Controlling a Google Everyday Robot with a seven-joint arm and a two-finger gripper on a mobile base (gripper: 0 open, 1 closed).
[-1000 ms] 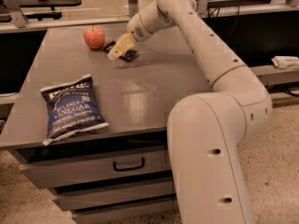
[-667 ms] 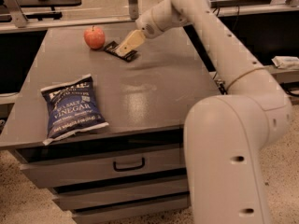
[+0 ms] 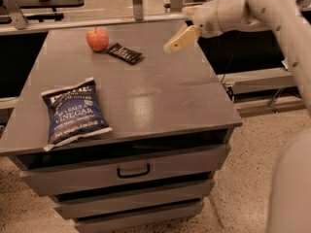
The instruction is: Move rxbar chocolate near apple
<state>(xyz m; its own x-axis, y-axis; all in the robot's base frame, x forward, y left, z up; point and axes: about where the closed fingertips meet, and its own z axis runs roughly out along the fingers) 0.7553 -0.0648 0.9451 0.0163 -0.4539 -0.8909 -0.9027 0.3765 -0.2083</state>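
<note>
Flat black-wrapped rxbar chocolate [image 3: 124,53] lies at four o'clock of the round red apple [image 3: 97,39] (just beside it); the tan tool [image 3: 177,40] hovers at the bar's three o'clock, and it is open and empty.

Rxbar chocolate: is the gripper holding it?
No, the rxbar chocolate lies flat on the table beside the apple, while the gripper hangs apart from it, above the table's right side.
</note>
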